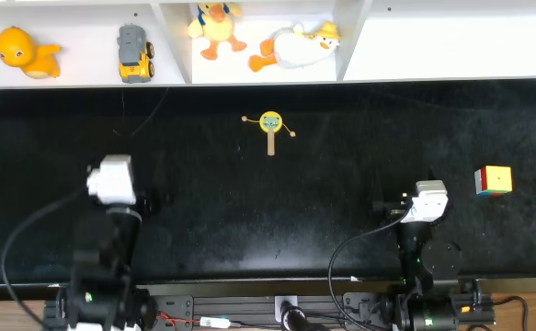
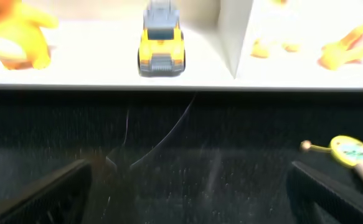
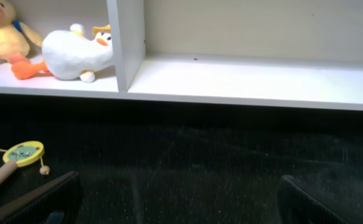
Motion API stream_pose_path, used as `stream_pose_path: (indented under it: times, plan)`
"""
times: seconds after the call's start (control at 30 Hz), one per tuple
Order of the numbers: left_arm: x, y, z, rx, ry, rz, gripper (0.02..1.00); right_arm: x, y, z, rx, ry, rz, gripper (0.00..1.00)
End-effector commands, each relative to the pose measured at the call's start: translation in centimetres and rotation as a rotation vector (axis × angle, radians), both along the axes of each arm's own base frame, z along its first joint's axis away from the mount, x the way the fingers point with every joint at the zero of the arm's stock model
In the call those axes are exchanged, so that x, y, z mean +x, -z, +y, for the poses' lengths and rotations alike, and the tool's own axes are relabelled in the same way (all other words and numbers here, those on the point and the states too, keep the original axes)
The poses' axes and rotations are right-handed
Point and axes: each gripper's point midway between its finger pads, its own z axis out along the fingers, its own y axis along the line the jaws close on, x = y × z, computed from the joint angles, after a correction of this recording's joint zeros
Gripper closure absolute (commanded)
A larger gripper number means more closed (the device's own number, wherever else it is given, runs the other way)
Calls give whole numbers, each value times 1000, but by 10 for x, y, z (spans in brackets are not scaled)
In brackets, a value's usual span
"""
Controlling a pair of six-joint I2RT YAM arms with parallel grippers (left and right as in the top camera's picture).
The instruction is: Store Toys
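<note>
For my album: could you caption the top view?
Left gripper and right gripper, both open, over a black mat; rattle drum and cube not yet on the shelf.

Toys in a shelf behind my counter (image 1: pixel 249 221), two more on the counter.
In the shelf (image 1: pixel 359 81), the left compartment holds a duck (image 1: pixel 27 51) left of a truck (image 1: pixel 135 52), and the middle one holds a plush duck (image 1: pixel 216 28) left of a plush goose (image 1: pixel 297 46). A rattle (image 1: pixel 270 127) lies mid-counter before the middle compartment. A cube (image 1: pixel 493 180) sits on the counter, right of my right claw (image 3: pixel 181 200).

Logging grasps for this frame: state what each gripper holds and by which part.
Nothing is held. The left gripper and the right gripper are both open, empty, above the black mat.
</note>
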Motion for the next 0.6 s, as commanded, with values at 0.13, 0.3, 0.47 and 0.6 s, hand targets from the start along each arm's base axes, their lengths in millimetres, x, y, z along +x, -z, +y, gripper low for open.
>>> stream_pose_path:
  times: [0.13, 0.3, 0.47, 0.6]
  plan:
    - [-17, 0, -4, 196, 52, -199, 23, -1, -4, 1, 3, -2, -14, 7]
    - [-22, 13, 1, 192, 38, -152, 23, -1, -4, 1, 3, -2, -14, 7]
    - [-23, 19, 3, 158, 36, -123, 23, -1, -4, 1, 3, -2, -14, 5]
    - [-23, 19, 3, 152, 38, -124, 23, -1, -4, 1, 3, -2, -14, 7]
